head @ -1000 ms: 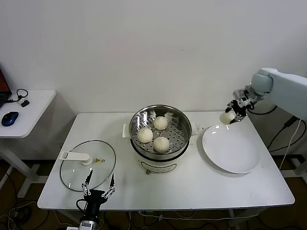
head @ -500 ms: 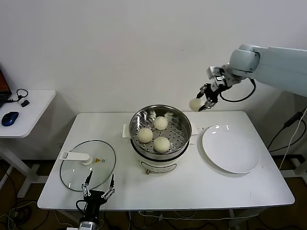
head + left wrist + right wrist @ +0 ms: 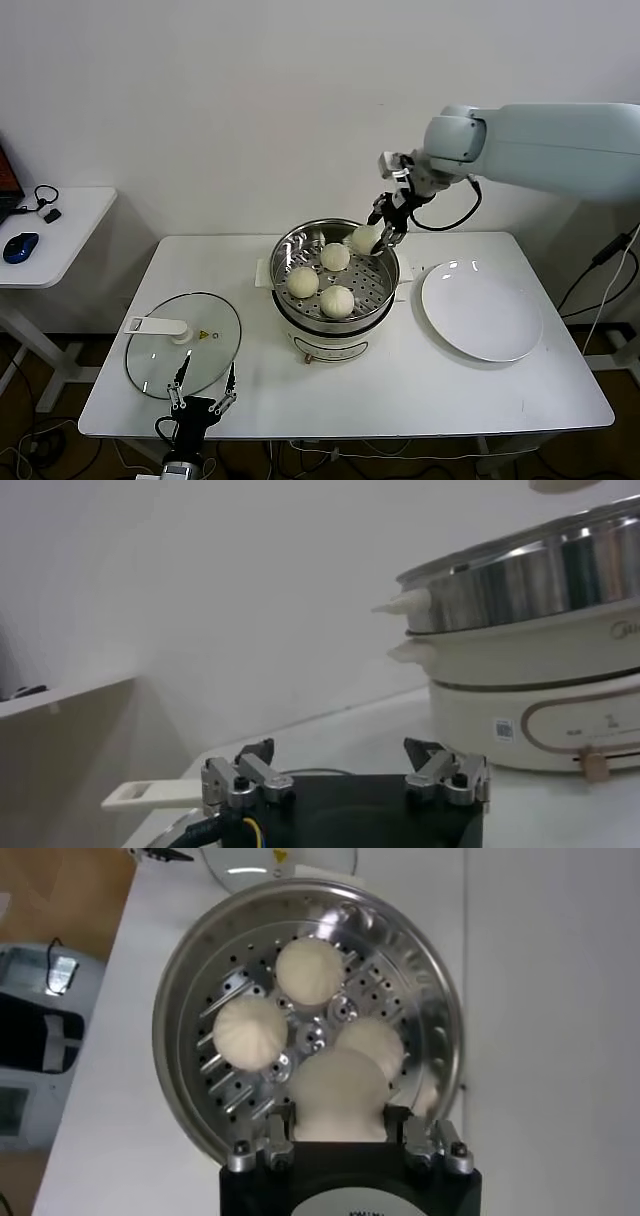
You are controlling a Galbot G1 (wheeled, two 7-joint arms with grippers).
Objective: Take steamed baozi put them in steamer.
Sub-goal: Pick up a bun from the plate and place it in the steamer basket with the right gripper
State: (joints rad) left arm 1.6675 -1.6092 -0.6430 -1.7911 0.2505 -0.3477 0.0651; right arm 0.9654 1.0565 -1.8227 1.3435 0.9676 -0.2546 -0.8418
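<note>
A 4th baozi [image 3: 363, 239] hangs over the far right part of the steamer [image 3: 287, 250], clamped between the fingers of the right gripper [image 3: 376, 238]. 3 baozi [image 3: 335, 257] already lie on the perforated tray inside. The white plate [image 3: 482, 310] sits just right of the steamer, the glass lid [image 3: 183, 343] to its left. The left gripper [image 3: 204, 402] waits at the table's near edge by the lid, fingers spread apart.

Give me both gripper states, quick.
Left gripper: open, empty, at the table's front edge.
Right gripper: shut on a steamed baozi, above the steamer.
</note>
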